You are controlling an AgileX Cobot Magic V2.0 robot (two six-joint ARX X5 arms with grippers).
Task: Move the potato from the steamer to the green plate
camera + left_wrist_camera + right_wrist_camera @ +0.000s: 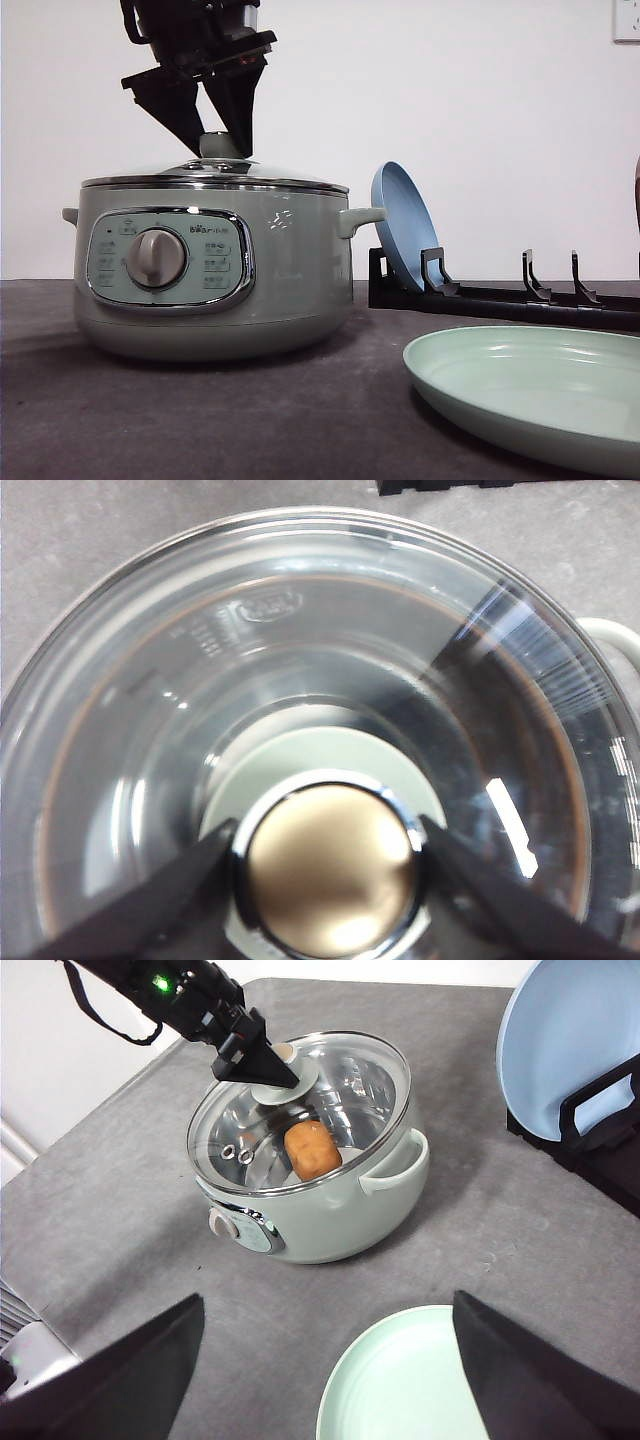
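The sage-green steamer point(290, 270) stands at the left of the table with its glass lid point(300, 680) on. Through the lid, the right wrist view shows the orange-brown potato point(312, 1150) lying inside the pot. My left gripper point(222, 135) comes down from above, and its two fingers press on either side of the lid's knob point(330, 870). The pale green plate point(530, 390) lies empty at the front right. My right gripper point(328, 1300) hovers open, high over the near edge of that plate point(400, 1380), with nothing between its fingers.
A blue plate point(400, 220) stands on edge in a black dish rack point(500, 298) behind the green plate, just right of the steamer's handle point(360, 217). Grey table surface point(300, 410) lies between steamer and green plate.
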